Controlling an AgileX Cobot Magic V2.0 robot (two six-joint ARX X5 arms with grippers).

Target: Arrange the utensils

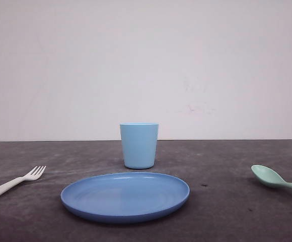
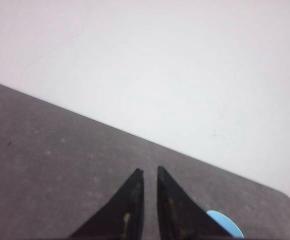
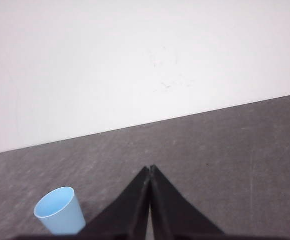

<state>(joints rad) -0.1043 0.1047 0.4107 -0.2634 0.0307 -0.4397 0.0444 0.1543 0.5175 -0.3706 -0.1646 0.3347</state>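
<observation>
A white fork (image 1: 15,183) lies on the dark table at the left, its tines pointing toward the middle and its handle running off the left edge. At the far right rests a mint-green spoon (image 1: 274,179), bowl toward the middle and handle leaving the frame. My left gripper (image 2: 150,170) hovers over bare table, its black fingers almost together with only a thin slit and nothing between them. The right gripper (image 3: 150,167) is shut with tips touching, holding nothing, over bare table beside the cup.
A round blue plate (image 1: 126,214) sits at the centre front. A light blue cup (image 1: 139,146) (image 3: 60,210) stands upright just behind it. A light blue sliver (image 2: 227,226) peeks past the left fingers. A white wall rises behind the table's far edge.
</observation>
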